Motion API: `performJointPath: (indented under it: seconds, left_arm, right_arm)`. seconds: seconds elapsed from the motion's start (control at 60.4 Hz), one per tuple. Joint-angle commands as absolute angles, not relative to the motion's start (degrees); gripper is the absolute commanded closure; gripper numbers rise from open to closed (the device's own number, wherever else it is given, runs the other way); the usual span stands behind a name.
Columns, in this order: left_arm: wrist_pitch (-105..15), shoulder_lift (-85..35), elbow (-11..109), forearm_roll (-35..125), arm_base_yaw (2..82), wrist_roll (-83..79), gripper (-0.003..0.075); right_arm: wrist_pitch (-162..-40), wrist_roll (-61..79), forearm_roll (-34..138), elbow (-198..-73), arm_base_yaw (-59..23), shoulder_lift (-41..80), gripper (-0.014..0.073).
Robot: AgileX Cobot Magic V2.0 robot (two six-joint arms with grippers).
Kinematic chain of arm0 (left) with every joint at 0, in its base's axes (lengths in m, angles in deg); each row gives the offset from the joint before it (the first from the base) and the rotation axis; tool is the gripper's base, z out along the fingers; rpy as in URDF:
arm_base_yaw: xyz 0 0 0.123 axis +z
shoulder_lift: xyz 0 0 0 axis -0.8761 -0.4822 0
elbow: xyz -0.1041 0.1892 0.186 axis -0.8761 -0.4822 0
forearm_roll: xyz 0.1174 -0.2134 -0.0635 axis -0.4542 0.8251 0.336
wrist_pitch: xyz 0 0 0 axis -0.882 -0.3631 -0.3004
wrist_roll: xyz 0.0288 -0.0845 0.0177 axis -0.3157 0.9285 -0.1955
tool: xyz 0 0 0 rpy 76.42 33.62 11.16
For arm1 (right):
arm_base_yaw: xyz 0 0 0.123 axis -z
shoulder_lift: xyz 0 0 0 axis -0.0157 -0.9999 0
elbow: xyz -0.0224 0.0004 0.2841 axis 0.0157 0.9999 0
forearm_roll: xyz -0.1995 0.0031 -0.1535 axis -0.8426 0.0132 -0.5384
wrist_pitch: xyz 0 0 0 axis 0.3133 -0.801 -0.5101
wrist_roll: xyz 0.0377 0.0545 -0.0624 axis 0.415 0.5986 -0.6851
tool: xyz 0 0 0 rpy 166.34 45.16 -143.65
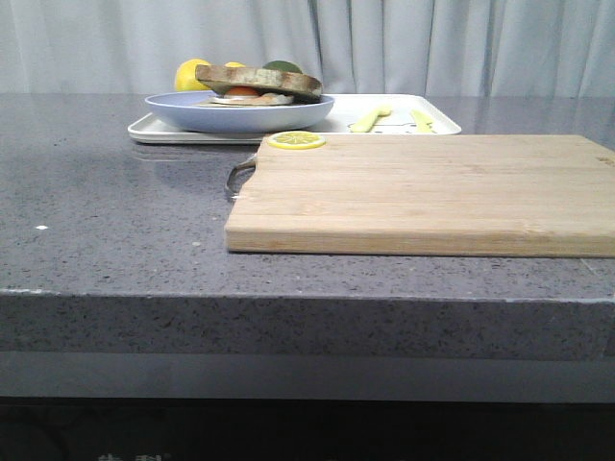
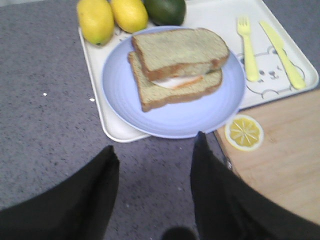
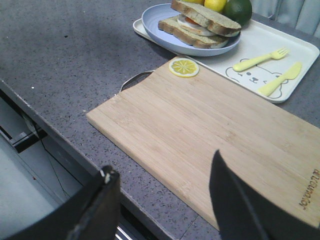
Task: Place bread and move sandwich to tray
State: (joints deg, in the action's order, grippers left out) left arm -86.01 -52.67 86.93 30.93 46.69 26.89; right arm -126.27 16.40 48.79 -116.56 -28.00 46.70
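Backing my left gripper (image 2: 150, 165), jaws apart and empty, off the sandwich (image 2: 176, 66) on the tray (image 2: 107, 125), I avoid nudging the plate (image 2: 170, 117).

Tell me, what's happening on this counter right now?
Nothing is being held at the moment. The sandwich, its top bread on, sits on a blue plate resting on the white tray beside a fork and knife. The left gripper hovers open near the plate. The right gripper is open above the wooden cutting board, which carries a lemon slice.
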Motion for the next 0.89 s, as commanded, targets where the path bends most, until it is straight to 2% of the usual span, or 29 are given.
performJointPath:
  seconds: [0.0,0.149,0.496,0.877]
  left_arm:
    - [-80.91,-46.37,83.72,29.3,43.04,26.95,0.0382]
    - [-78.26,-38.4,73.9,27.7,39.64,27.05,0.0382]
    - [-77.24,-15.84,50.67,26.88,39.26,27.05,0.0382]
    - [-75.62,4.36,34.96,26.36,39.26,26.95,0.0382]
  right_arm:
    - [-121.59,15.76,49.37,-118.1,-27.84,46.48,0.0172]
    - [-121.59,15.76,49.37,-118.1,-27.84,46.48,0.0172]
    - [-121.59,15.76,49.37,-118.1,-27.84,46.48,0.0172]
    - [-121.59,15.76,50.01,-118.1,-27.84,46.48,0.0172]
